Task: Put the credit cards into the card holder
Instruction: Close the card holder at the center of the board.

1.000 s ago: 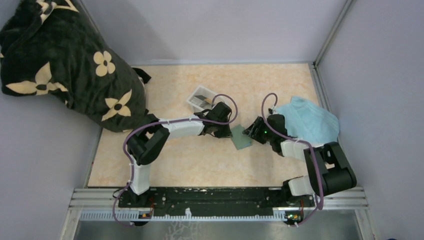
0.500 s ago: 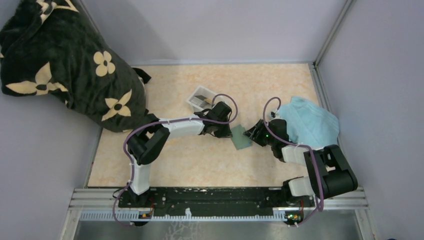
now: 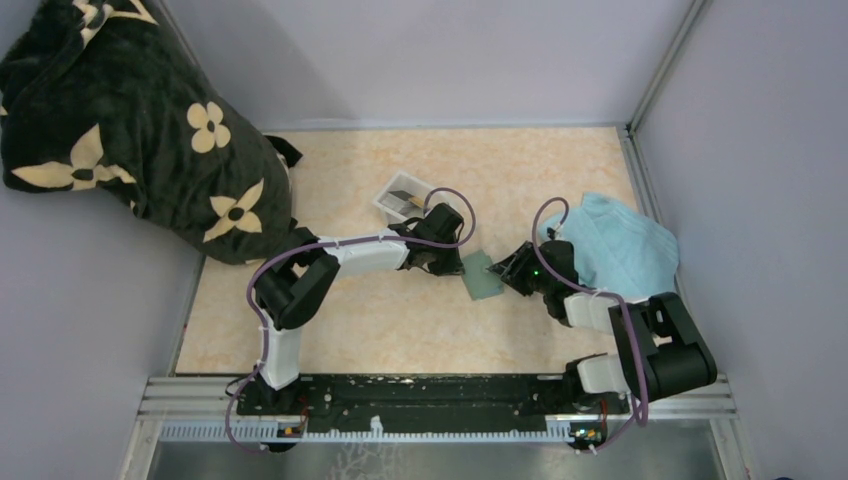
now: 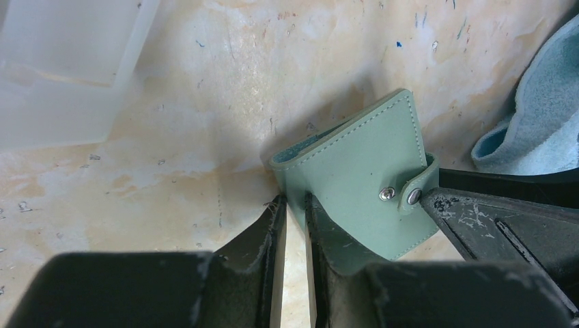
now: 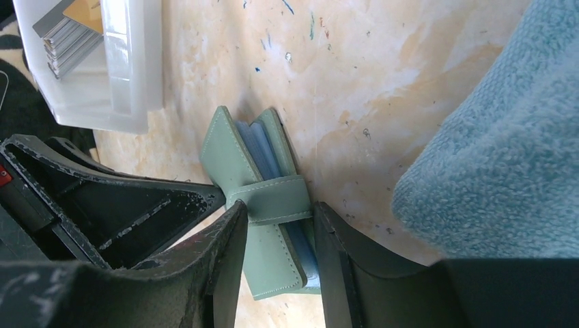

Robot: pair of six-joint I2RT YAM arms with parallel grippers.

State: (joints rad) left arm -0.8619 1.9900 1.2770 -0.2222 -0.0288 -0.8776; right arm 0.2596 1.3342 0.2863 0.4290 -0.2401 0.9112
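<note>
Since card holder [image 5: 267, 263] sits unsnapped between fingers of right claw [image 5: 278, 212], we judge step: opening it; cannot tell whether that grip is clamped. Narrowly parted, empty, left claw [image 4: 292, 205] sits beside holder's corner. Beyond right claw, credit cards [image 5: 68, 37] lie in tray [image 5: 130, 75]. Next: pin holder, lift strap [image 5: 273, 199].

Card holder [image 4: 355, 174] lies closed on the surface [image 4: 205, 82], dull grey-green, strap bent unsnapped over its edge with two metal studs showing. Pale blue leaves peek out along one side. Credit cards [image 5: 65, 34] sit stacked in the white tray [image 5: 130, 82], grey edges with an orange-yellow one on top, apart from the holder.
</note>
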